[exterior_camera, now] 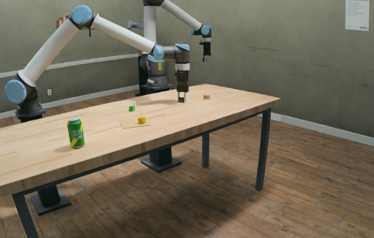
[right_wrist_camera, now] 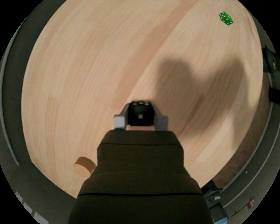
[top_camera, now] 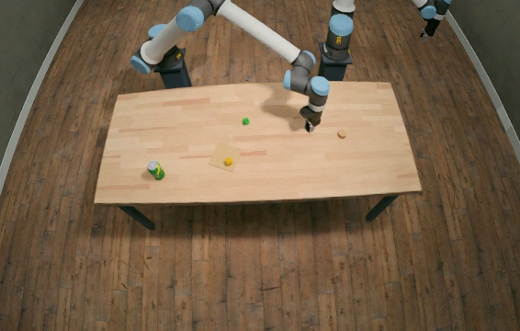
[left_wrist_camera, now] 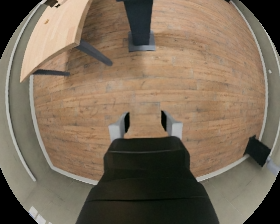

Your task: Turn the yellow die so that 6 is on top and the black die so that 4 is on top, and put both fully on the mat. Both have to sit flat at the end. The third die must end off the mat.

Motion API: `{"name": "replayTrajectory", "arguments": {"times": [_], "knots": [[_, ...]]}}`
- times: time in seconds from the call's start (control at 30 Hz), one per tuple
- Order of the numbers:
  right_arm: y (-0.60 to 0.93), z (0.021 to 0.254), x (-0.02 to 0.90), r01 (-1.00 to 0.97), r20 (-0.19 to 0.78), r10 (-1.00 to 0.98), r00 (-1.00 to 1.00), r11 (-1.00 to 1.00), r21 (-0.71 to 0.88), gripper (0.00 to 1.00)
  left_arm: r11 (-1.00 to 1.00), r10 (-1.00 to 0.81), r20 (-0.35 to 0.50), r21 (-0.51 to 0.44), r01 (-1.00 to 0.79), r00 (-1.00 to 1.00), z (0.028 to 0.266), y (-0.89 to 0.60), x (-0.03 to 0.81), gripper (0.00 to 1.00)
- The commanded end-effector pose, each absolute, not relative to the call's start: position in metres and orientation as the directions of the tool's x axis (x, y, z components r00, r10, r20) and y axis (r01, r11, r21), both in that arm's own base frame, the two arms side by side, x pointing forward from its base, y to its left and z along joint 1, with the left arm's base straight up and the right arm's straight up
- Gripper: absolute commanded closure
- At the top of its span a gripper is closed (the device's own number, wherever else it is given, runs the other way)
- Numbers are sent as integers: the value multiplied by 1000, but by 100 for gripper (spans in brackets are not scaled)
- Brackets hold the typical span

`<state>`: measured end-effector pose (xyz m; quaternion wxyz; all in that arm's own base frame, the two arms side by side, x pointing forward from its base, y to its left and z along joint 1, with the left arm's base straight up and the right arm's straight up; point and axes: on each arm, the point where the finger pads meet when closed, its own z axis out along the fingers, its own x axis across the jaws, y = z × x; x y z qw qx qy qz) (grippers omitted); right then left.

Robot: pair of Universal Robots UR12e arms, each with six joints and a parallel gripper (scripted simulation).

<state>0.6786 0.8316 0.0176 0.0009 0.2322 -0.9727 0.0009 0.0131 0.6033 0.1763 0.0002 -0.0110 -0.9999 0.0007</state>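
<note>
Right now the black die (top_camera: 307, 129) (exterior_camera: 181, 100) (right_wrist_camera: 140, 114) is a small dark cube with white pips, nearer the desk's long edge beside the arm bases than the opposite long edge. The right gripper (top_camera: 310, 127) (exterior_camera: 182, 98) (right_wrist_camera: 140, 110) points down over it, its fingers partway open and clamped on two opposite sides of the die. Which number faces up I cannot tell, nor whether the die touches the desk (top_camera: 173, 184) (exterior_camera: 41, 149) (left_wrist_camera: 56, 35) (right_wrist_camera: 66, 65).

The yellow die (top_camera: 228, 162) (exterior_camera: 141, 120) has dark pips and sits on the thin tan mat (top_camera: 221, 154) (exterior_camera: 127, 124), toward the long edge away from the bases; its top number is too small to read. Off the mat, toward the base-side long edge, rests the green die (top_camera: 246, 121) (exterior_camera: 131, 108) (right_wrist_camera: 225, 18) with pale pips.

The soda can (top_camera: 156, 170) (exterior_camera: 76, 133), green and yellow, stands upright near the corner where one short edge meets the long edge away from the bases. A round wooden disc (top_camera: 342, 133) (exterior_camera: 206, 97) (right_wrist_camera: 84, 166) lies toward the other short edge. Beyond that edge, clear of the desk, hangs the left gripper (top_camera: 423, 35) (exterior_camera: 205, 59) (left_wrist_camera: 145, 117), fingers wide apart with nothing between them.
</note>
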Motion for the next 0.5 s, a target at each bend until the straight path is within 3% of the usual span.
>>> {"name": "replayTrajectory", "arguments": {"times": [0.0, 0.47], "knots": [[832, 20, 679, -452, 0, -452, -892, 892, 0, 43, 1000, 22, 0, 0, 22, -1000, 177, 604, 13, 0], [832, 23, 679, -452, 0, -452, -892, 892, 0, 43, 1000, 22, 0, 0, 22, -1000, 177, 604, 13, 0]]}}
